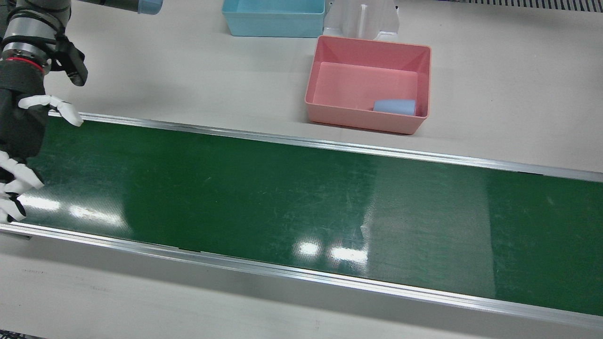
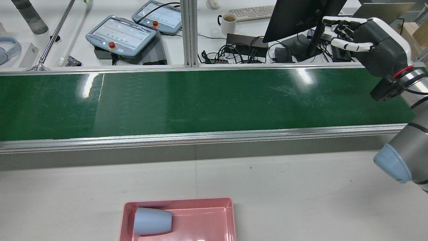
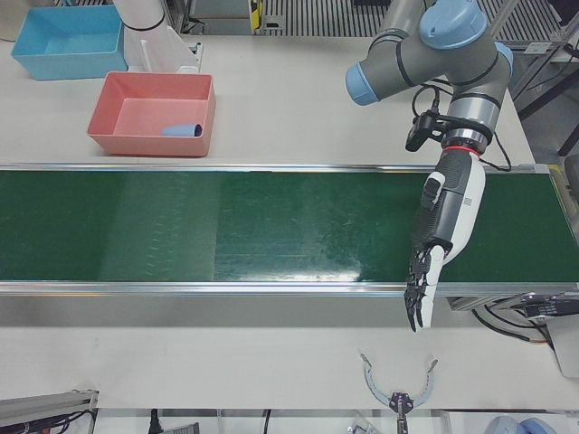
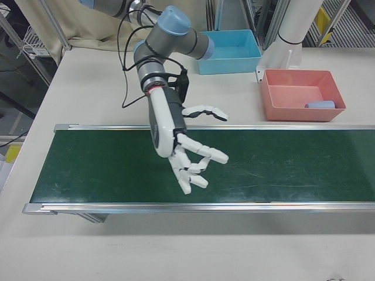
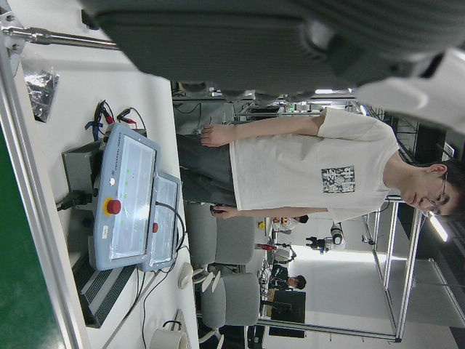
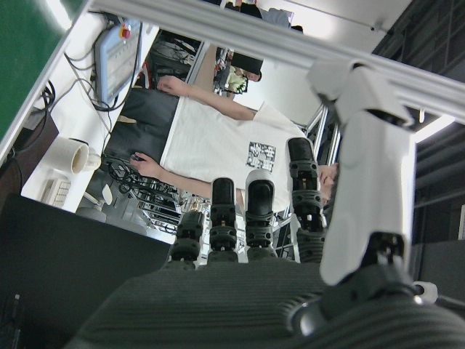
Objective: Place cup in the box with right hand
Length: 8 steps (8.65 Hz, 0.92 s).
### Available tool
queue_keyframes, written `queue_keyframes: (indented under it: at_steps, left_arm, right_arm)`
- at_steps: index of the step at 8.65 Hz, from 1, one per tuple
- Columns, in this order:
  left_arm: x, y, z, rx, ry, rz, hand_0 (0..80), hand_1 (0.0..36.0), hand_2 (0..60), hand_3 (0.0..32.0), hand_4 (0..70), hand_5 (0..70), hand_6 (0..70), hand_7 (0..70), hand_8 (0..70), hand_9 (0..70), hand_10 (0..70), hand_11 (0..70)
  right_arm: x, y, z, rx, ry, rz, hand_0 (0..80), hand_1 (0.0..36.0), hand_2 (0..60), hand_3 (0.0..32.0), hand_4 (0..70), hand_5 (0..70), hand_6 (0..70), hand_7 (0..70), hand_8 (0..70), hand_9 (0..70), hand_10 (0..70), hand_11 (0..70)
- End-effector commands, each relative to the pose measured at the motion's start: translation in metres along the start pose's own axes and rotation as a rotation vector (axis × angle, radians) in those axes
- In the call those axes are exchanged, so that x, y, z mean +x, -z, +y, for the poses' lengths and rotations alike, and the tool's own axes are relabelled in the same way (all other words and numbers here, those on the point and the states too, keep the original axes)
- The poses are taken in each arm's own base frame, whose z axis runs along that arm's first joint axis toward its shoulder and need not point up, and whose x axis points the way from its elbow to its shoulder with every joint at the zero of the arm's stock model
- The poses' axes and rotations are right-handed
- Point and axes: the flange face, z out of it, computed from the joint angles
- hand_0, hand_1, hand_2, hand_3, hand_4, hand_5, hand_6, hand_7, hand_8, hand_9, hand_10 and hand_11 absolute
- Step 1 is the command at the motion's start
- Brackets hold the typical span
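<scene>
The green belt [image 1: 282, 197] runs across a pale table [image 1: 188, 66]. The right hand [image 4: 187, 158] hovers over it, fingers spread, empty. The cup [image 1: 395, 106] lies sideways in the pink box [image 1: 330, 110], well apart. The left hand [image 3: 434, 262] hangs extended, empty, fingertips partly indistinct.

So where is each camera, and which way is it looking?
Front view: above, looking down at green belt, pink box, cup; right hand at left edge.
Rear view: high behind the robot, facing forward; right hand at right.
Left-front view: operators' side, facing the left hand.
Right-front view: operators' side, facing the right hand.
Left hand view: on the left hand, facing a person.
Right hand view: on the right hand, fingers showing.
Shared: both hand views see that person.
</scene>
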Motion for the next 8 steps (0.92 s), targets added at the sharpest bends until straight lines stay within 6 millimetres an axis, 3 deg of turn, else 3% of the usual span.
queue_keyframes:
  at_steps: [1,3,4,6,8]
  left_arm:
    - [0.0,0.0,0.001,-0.001,0.0,-0.002,0.0,0.0,0.0,0.0,0.0,0.0,0.0,0.0,0.0,0.0,0.0,0.0]
    - [0.0,0.001,0.0,0.0,0.0,0.0,0.0,0.0,0.0,0.0,0.0,0.0,0.0,0.0,0.0,0.0,0.0,0.0]
    - [0.0,0.001,0.0,-0.001,0.0,-0.002,0.0,0.0,0.0,0.0,0.0,0.0,0.0,0.0,0.0,0.0,0.0,0.0]
    - [0.0,0.001,0.0,-0.001,0.0,0.0,0.0,0.0,0.0,0.0,0.0,0.0,0.0,0.0,0.0,0.0,0.0,0.0]
    - [0.0,0.0,0.001,-0.001,0.0,0.0,0.0,0.0,0.0,0.0,0.0,0.0,0.0,0.0,0.0,0.0,0.0,0.0]
  right_arm:
    - [-0.11,0.041,-0.091,0.119,0.012,-0.153,48.0,8.3,5.0,0.0,27.6,4.4,13.5,61.1,10.2,23.4,3.0,5.4]
    - [-0.154,0.082,-0.145,0.231,0.046,-0.164,47.5,7.8,7.9,0.0,35.9,3.7,14.8,69.1,10.8,25.6,2.6,4.6]
    - [-0.167,0.093,-0.17,0.277,0.049,-0.163,47.0,6.3,4.9,0.0,34.1,3.5,14.6,67.8,10.7,25.2,2.9,4.9]
    - [-0.179,0.102,-0.211,0.264,0.045,-0.169,45.9,4.9,6.0,0.0,34.9,3.3,15.4,70.0,11.4,27.1,5.1,8.0]
    - [-0.193,0.107,-0.218,0.248,0.047,-0.173,46.1,4.2,2.8,0.0,34.1,3.3,15.6,70.0,11.9,27.7,4.8,7.6]
